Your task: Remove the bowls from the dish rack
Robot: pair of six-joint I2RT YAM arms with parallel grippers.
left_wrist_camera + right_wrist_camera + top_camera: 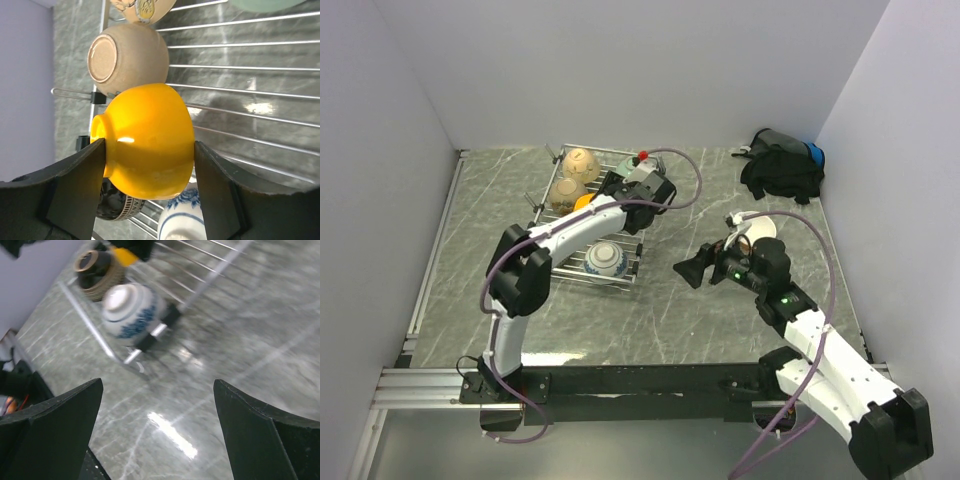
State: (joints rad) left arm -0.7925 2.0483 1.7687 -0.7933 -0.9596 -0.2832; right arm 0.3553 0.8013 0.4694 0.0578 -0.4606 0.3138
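Observation:
The silver wire dish rack lies at the back left of the table. My left gripper reaches over it and is shut on a yellow-orange bowl, both fingers pressed against its sides. Beside this bowl are a tan bowl, a dark brown bowl and a white bowl with blue pattern. A pale green bowl shows at the top edge. My right gripper is open and empty above the table, right of the rack. In the right wrist view the blue-patterned bowl sits at the rack's corner.
A black bag lies at the back right corner. A white bowl stands on the table behind my right arm. White walls close the table on three sides. The rack's rim and a black foot lie ahead of my right gripper.

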